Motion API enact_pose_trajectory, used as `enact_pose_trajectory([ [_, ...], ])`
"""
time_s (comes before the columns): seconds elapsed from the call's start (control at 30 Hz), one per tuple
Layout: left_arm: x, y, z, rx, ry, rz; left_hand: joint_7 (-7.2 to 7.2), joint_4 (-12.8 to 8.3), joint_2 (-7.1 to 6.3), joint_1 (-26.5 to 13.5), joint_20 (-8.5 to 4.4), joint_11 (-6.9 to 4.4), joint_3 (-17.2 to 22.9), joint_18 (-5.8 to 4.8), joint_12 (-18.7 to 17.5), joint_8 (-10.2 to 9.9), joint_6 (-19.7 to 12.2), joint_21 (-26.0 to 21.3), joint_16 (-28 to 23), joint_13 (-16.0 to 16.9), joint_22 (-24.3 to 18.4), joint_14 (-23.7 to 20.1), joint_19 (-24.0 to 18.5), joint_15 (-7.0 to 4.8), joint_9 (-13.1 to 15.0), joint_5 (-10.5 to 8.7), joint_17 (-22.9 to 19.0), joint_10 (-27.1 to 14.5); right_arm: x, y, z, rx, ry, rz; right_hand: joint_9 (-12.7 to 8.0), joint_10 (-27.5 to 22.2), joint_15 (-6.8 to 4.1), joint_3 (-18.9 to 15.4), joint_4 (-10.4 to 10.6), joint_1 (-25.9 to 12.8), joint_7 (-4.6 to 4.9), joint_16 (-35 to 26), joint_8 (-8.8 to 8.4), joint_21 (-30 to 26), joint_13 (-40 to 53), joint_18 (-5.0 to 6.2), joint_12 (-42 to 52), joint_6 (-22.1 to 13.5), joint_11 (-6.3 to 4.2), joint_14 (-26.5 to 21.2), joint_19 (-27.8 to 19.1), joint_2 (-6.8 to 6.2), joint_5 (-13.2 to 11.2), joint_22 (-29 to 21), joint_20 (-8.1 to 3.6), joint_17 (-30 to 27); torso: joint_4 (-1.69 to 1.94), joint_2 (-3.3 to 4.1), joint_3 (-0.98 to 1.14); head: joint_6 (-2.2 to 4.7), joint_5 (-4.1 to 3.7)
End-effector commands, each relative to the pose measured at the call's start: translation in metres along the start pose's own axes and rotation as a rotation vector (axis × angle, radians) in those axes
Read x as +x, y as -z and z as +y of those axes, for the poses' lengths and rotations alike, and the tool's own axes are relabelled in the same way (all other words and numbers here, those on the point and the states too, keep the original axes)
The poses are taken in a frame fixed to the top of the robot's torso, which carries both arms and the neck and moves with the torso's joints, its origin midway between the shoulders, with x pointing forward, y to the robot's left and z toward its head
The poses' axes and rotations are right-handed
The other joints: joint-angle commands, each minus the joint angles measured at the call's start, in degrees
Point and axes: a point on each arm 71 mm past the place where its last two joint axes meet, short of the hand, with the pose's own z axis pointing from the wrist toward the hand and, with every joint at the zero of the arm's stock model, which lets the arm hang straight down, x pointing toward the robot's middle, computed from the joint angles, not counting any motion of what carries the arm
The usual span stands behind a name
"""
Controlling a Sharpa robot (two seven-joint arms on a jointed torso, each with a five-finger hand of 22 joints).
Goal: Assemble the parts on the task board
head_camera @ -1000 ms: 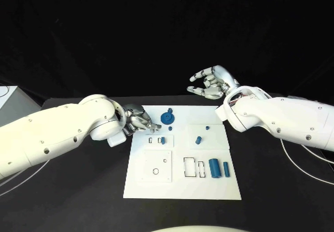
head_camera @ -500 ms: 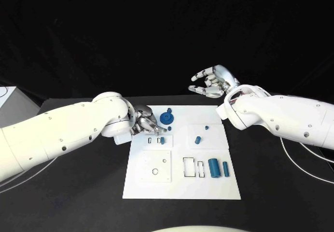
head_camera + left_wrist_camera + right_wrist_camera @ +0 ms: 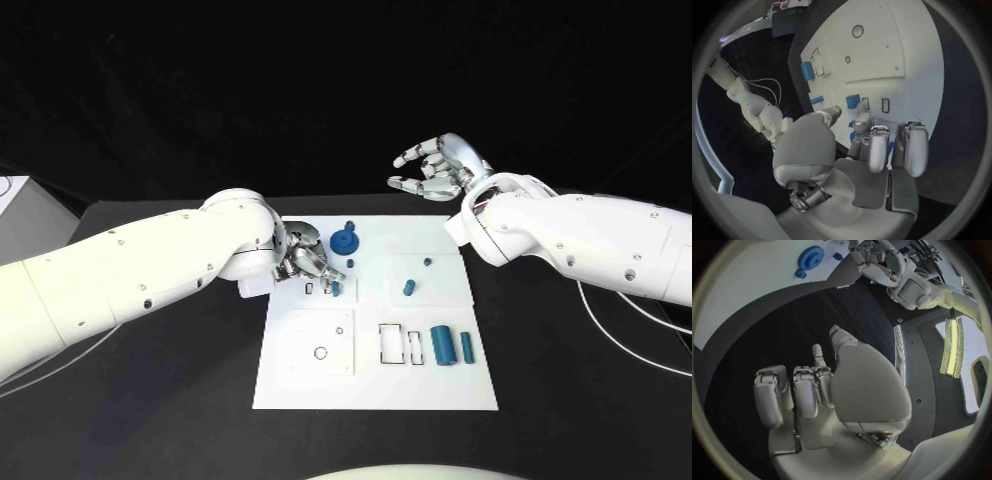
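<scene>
The white task board (image 3: 375,385) lies in the middle of the black table. A blue gear (image 3: 346,243) stands near its far edge, with a small blue piece (image 3: 351,265) just in front of it. One blue part (image 3: 336,288) sits by two narrow slots, another blue part (image 3: 410,289) lies further right, and two blue cylinders (image 3: 443,346) stand beside a rectangular cut-out. My left hand (image 3: 307,258) hovers over the board's far left corner beside the gear, fingers half bent, with nothing seen in its grasp. My right hand (image 3: 437,170) is raised beyond the board with its fingers curled and holds nothing.
A white box (image 3: 12,200) stands at the table's left edge. Thin cables (image 3: 635,335) trail under my right arm. The left wrist view shows the board (image 3: 904,55) with its round holes and the blue cylinders (image 3: 807,70).
My left arm has swung in and its hand has shifted slightly right, further over the board's corner. The right hand has barely moved. No part has moved.
</scene>
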Motion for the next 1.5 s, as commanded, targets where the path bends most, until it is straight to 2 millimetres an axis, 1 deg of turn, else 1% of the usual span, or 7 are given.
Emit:
enact_pose_trajectory([
  [0.03,0.0033,-0.0005,-0.0002,-0.036,-0.011,0.044,0.07,0.03,-0.12,-0.83,-0.33,0.08,-0.56,-0.6,-0.51,0.45,-0.51,-0.12,0.26,-0.39,3.64,5.82,0.31,-0.34,0.4,-0.29,14.73,-0.73,0.0017,-0.0004,0.0006,-0.003,0.001,0.02,-0.09,3.35,0.37,-0.14,0.13,-0.53,0.13,-0.18,0.04,0.26,12.75,-0.82,-0.28,-0.27,0.37,5.42,6.0,0.31,0.25,15.05,0.37,12.52,-0.08,0.08,-0.04,-0.22,0.04],
  [0.13,0.0043,-0.001,-0.0007,-0.046,-0.002,0.051,0.07,0.03,-0.11,-0.84,-0.33,0.08,-0.56,-0.6,-0.55,0.46,-0.51,-0.12,0.28,-0.45,3.64,5.83,0.32,-0.34,0.42,-0.29,14.75,-0.78,0.0017,-0.0004,0.0005,-0.003,0.001,0.021,-0.09,3.3,0.37,-0.17,0.14,-0.59,0.13,-0.19,0.03,0.26,12.71,-0.82,-0.34,-0.3,0.38,5.42,6.0,0.31,0.22,15.05,0.37,12.5,-0.05,0.1,0.0,-0.37,-0.12],
  [0.2,0.0048,-0.0014,-0.0013,-0.049,0.001,0.054,0.07,0.03,-0.11,-0.84,-0.33,0.08,-0.56,-0.6,-0.55,0.46,-0.51,-0.12,0.27,-0.45,3.64,5.82,0.32,-0.34,0.43,-0.3,14.74,-0.78,0.002,-0.0006,0.0006,-0.002,0.001,0.022,-0.09,3.3,0.37,-0.17,0.14,-0.59,0.13,-0.19,0.03,0.26,12.71,-0.82,-0.34,-0.3,0.38,5.42,6.0,0.31,0.22,15.05,0.37,12.5,-0.06,0.13,0.03,-0.29,-0.11],
  [0.43,0.0051,-0.0024,-0.0025,-0.052,0.005,0.057,0.03,-0.08,0.11,-0.75,-0.31,0.06,-0.47,-0.6,-0.59,0.59,-0.51,-0.12,0.25,-0.52,3.66,5.81,0.32,-0.34,0.69,-0.25,14.71,-0.87,0.0038,-0.0011,0.0016,-0.005,0.0,0.027,-0.1,3.34,0.39,-0.21,0.15,-0.68,0.14,-0.19,0.03,0.26,12.75,-0.82,-0.28,-0.34,0.39,5.42,6.0,0.31,0.18,15.05,0.38,12.51,-0.05,0.11,0.06,-0.66,-0.1],
  [0.73,0.0048,-0.004,-0.0032,-0.053,0.006,0.059,-0.05,-0.26,0.33,-0.32,-0.31,-0.01,-0.24,-0.59,-0.51,0.88,-0.46,-0.13,0.24,-0.48,3.65,5.81,0.29,-0.37,1.22,-0.22,14.7,-0.88,0.0053,-0.0012,0.0021,-0.005,-0.001,0.032,-0.1,3.31,0.39,-0.23,0.14,-0.74,0.15,-0.21,0.03,0.26,12.72,-0.82,-0.32,-0.37,0.39,5.4,6.0,0.34,0.14,15.05,0.38,12.46,-0.13,0.16,0.04,-0.91,0.01],
  [1.03,0.0041,-0.0061,-0.0056,-0.043,0.017,0.052,-0.26,-0.51,1.07,1.04,-0.41,-0.19,0.86,-0.6,-0.31,1.47,-0.54,-0.11,0.3,-0.44,3.72,5.84,0.31,-0.52,2.55,-0.21,14.79,-0.83,0.0067,-0.0014,0.0024,-0.005,-0.001,0.038,-0.1,3.31,0.39,-0.23,0.14,-0.74,0.15,-0.21,0.03,0.26,12.72,-0.82,-0.32,-0.37,0.39,5.4,6.0,0.34,0.14,15.05,0.38,12.46,-0.14,0.17,0.11,-1.22,-0.07],
  [1.5,0.0048,-0.0082,-0.008,-0.036,0.013,0.065,-0.33,-0.63,1.04,1.42,-0.45,-0.25,1.13,-0.6,-0.24,1.62,-0.53,-0.11,0.31,-0.39,3.74,5.85,0.31,-0.56,2.88,-0.24,14.82,-0.78,0.0087,-0.0013,0.0027,-0.005,-0.002,0.048,-0.1,3.34,0.41,-0.25,0.12,-0.81,0.15,-0.21,0.06,0.26,12.75,-0.82,-0.28,-0.38,0.4,5.41,6.0,0.44,0.13,15.05,0.4,12.47,-0.13,0.18,0.08,-1.8,-0.16],
])
